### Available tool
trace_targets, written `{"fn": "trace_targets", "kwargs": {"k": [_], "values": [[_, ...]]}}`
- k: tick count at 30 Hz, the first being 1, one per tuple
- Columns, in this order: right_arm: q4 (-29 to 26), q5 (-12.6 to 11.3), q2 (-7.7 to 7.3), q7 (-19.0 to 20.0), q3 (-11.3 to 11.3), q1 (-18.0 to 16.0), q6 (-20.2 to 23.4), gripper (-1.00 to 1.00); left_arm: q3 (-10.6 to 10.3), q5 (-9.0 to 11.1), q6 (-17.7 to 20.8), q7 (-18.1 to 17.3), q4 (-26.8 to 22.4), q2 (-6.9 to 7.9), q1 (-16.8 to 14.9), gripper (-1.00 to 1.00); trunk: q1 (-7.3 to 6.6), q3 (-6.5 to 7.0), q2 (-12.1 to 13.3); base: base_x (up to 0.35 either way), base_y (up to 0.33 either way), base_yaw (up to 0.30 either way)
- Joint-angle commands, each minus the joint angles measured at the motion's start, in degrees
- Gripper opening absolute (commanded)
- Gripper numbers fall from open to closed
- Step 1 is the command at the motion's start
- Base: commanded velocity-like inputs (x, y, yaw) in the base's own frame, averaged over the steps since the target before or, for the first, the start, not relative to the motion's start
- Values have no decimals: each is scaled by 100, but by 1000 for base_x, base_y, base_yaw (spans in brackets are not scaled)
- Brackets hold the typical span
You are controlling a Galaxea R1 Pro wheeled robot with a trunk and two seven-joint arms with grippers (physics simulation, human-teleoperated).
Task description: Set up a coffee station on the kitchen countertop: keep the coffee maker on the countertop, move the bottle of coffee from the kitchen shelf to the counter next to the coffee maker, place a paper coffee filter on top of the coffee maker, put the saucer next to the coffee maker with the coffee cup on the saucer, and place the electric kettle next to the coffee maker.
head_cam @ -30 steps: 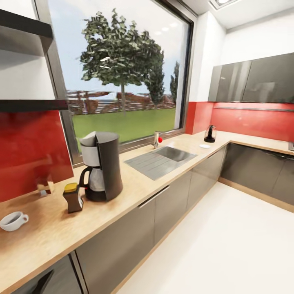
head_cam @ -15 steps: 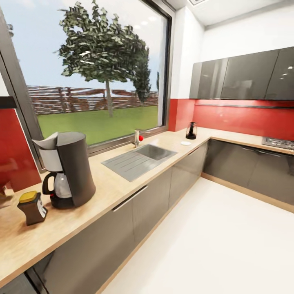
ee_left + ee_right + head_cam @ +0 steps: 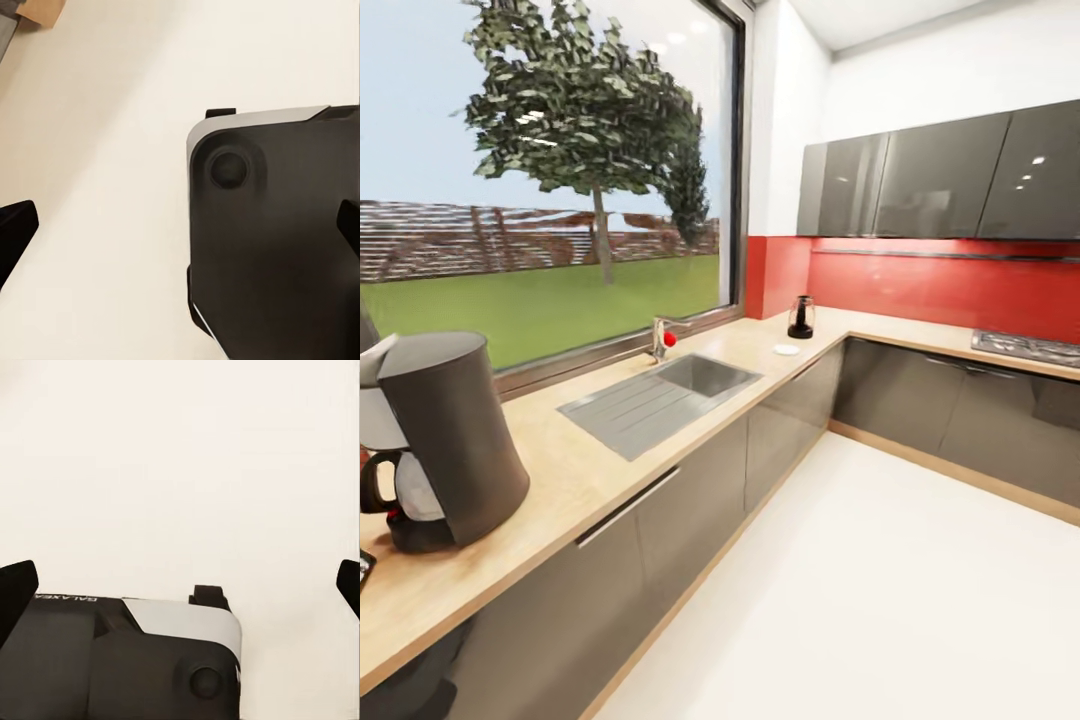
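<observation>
The coffee maker (image 3: 445, 440) stands on the kitchen countertop (image 3: 570, 480) at the head view's left edge. A white paper coffee filter (image 3: 377, 357) sits at its top, cut off by the frame. A sliver of the bottle of coffee (image 3: 363, 568) shows at the left edge. Far down the counter, by the corner, stand the electric kettle (image 3: 800, 317) and the white saucer (image 3: 787, 350). The coffee cup and the kitchen shelf are out of view. My left gripper (image 3: 180, 232) and right gripper (image 3: 180, 585) hang open over the pale floor, fingertips wide apart, holding nothing.
A steel sink (image 3: 660, 395) with a faucet (image 3: 660, 338) lies between the coffee maker and the kettle. A hob (image 3: 1025, 347) sits on the right counter run under grey wall cabinets (image 3: 940, 180). White floor (image 3: 880, 600) spreads ahead. My dark base (image 3: 270, 247) lies below the grippers.
The head view has swung to the right: the coffee maker slid to the left edge, and the cup, shelf and most of the bottle left the picture. Nothing on the counter moved.
</observation>
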Motion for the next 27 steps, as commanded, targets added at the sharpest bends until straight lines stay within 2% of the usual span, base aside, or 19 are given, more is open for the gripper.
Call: {"fn": "trace_targets", "kwargs": {"k": [1,27], "values": [[5,-1,-5,-10,32,-4,-17,100,-45,12,-2,41,-9,1,2,100,4,-7,-5,266,-213,-2],[0,-13,2,3,36,-5,-18,100,-45,7,-7,41,-9,0,4,100,4,-7,-5,266,-213,0]]}}
